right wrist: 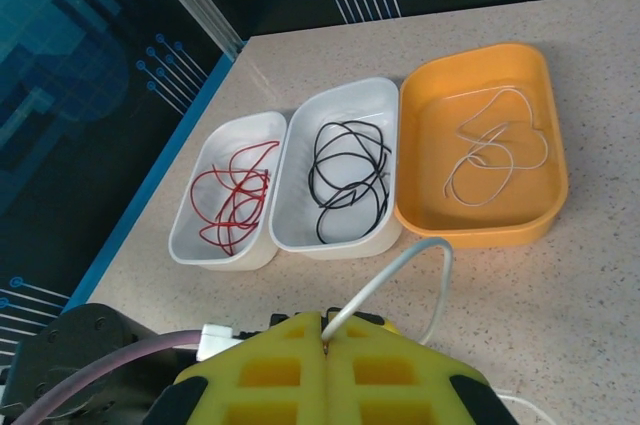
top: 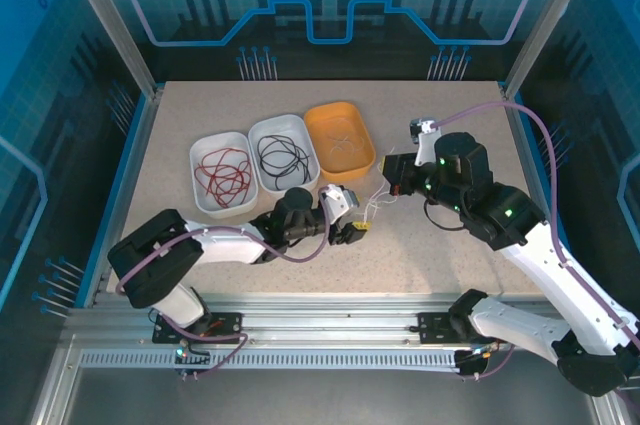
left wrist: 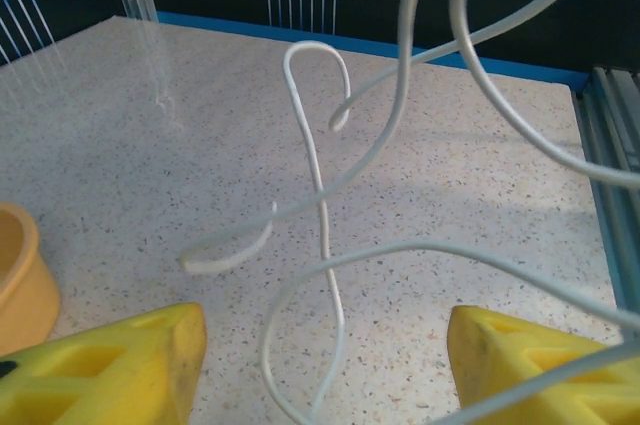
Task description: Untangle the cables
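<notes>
A whitish cable (top: 374,207) hangs in loops between my two grippers at mid-table. My right gripper (right wrist: 325,330) is shut on one end of this whitish cable (right wrist: 400,267), which arcs up and over from the pinch. In the top view the right gripper (top: 392,183) sits just right of the orange tray. My left gripper (left wrist: 325,375) is open, its yellow fingers (left wrist: 110,375) far apart. Loops of the whitish cable (left wrist: 318,175) lie and hang between them, untouched by either pad. From above, the left gripper (top: 352,231) is below and left of the loops.
Three trays stand in a row at the back left. A white tray (top: 196,160) holds red cables (right wrist: 232,197). Another white tray (top: 253,140) holds black cables (right wrist: 348,173). The orange tray (top: 335,117) holds a whitish cable (right wrist: 495,145). Its rim (left wrist: 20,275) is farther back than my left gripper.
</notes>
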You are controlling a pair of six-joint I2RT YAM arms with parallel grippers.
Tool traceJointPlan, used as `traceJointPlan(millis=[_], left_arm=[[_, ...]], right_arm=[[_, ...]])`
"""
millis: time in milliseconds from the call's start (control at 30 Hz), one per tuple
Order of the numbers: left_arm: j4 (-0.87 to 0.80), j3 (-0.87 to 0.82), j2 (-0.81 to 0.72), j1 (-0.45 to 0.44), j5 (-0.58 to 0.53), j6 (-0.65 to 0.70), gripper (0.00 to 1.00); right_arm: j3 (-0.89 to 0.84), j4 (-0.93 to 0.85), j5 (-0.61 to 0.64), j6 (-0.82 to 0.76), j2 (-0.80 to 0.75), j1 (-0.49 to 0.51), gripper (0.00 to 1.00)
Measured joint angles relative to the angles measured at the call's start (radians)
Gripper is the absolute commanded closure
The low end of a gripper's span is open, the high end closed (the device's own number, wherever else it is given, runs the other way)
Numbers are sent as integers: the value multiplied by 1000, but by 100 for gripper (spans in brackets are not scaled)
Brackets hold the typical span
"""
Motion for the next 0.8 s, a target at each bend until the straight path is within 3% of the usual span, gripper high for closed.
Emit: traceJointPlan(millis=[233,367,433,800], left_arm=[[5,7,14,-2,-15,-3,62],[3,14,19,-2,-27,-6,67],[3,18,19,-2,-35,-3,76],[-2,20,19,-2,-72,-8,95]], right_arm=[[0,8,-16,6,0,-1,100],[0,11,-18,10,-8,-2,100],[0,11,-18,13,-15,-2,100],[0,11,-14,13,-31,-8,100]])
